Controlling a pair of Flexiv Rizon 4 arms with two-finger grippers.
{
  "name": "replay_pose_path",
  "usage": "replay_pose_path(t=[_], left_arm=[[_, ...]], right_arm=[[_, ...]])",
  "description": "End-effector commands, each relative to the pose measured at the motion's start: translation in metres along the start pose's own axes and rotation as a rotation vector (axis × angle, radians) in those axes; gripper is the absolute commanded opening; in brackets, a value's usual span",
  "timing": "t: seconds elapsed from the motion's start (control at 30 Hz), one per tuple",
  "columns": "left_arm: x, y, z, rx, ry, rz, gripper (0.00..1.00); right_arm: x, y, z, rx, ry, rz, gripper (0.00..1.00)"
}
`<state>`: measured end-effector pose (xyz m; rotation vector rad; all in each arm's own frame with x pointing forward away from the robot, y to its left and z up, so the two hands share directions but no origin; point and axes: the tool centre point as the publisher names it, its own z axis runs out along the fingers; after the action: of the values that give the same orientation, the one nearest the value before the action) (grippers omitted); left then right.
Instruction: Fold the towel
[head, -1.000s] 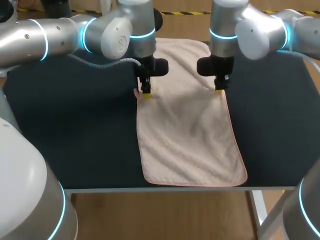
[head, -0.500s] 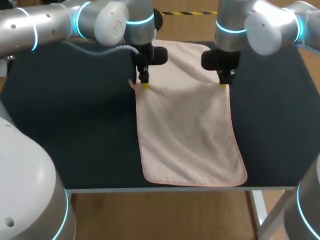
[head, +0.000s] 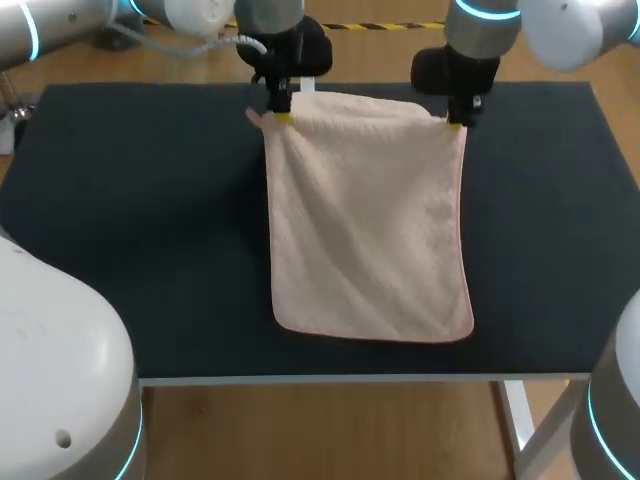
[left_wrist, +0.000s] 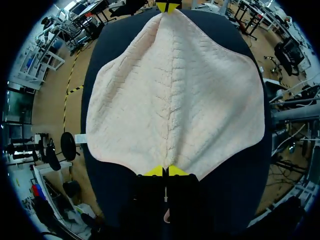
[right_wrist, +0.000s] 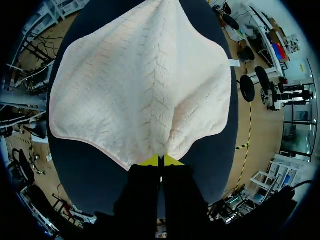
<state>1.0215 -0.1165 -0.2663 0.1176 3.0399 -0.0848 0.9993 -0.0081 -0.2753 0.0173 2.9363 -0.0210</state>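
A pale pink towel (head: 365, 220) stretches over the dark table (head: 130, 230), its middle raised and its near edge toward the table's front. My left gripper (head: 280, 117) is shut on the middle of the towel's left edge, and my right gripper (head: 458, 122) is shut on the middle of the right edge. In the left wrist view the towel (left_wrist: 175, 95) spreads out ahead of the left gripper (left_wrist: 165, 171), whose yellow tips pinch its side edge; the right gripper (left_wrist: 167, 7) shows at the opposite side edge. In the right wrist view the right gripper (right_wrist: 160, 160) pinches the towel (right_wrist: 140, 85) the same way.
Bare dark tabletop lies on both sides of the towel, wider at the left (head: 130, 230) than at the right (head: 540, 220). The table's front edge (head: 360, 378) runs a little beyond the towel's near hem.
Both grippers have moved up with the towel's side edges. The towel has been lifted by its middle and its near hem has slid away from the front edge.
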Motion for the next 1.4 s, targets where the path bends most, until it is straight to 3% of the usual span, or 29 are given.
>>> replay_pose_path(t=[0.03, 0.3, 0.63, 0.87, 1.0, 1.13, 1.27, 1.4], left_arm=[[-0.001, 0.005, -0.06, -0.009, -0.019, -0.001, 0.0], [-0.036, 0.009, -0.109, -0.06, -0.096, -0.01, 0.0], [-0.095, 0.016, -0.169, -0.094, -0.229, -0.057, 0.0], [-0.14, 0.024, -0.189, -0.115, -0.31, -0.076, 0.0], [-0.165, 0.027, -0.193, -0.157, -0.317, -0.091, 0.0], [-0.177, 0.029, -0.199, -0.147, -0.35, -0.099, 0.0], [-0.18, 0.03, -0.203, -0.153, -0.379, -0.094, 0.0], [-0.165, 0.026, -0.19, -0.181, -0.381, -0.06, 0.0]], right_arm=[[-0.011, 0.003, -0.054, 0.012, 0.001, -0.035, 0.0], [-0.047, 0.017, -0.112, 0.042, -0.086, -0.115, 0.0], [-0.111, 0.021, -0.167, 0.076, -0.21, -0.155, 0.0], [-0.16, 0.025, -0.183, 0.042, -0.269, -0.19, 0.0], [-0.189, 0.028, -0.187, 0.062, -0.304, -0.174, 0.0], [-0.21, 0.031, -0.193, 0.06, -0.365, -0.188, 0.0], [-0.212, 0.033, -0.197, 0.078, -0.392, -0.191, 0.0], [-0.193, 0.036, -0.187, 0.109, -0.398, -0.224, 0.0]])
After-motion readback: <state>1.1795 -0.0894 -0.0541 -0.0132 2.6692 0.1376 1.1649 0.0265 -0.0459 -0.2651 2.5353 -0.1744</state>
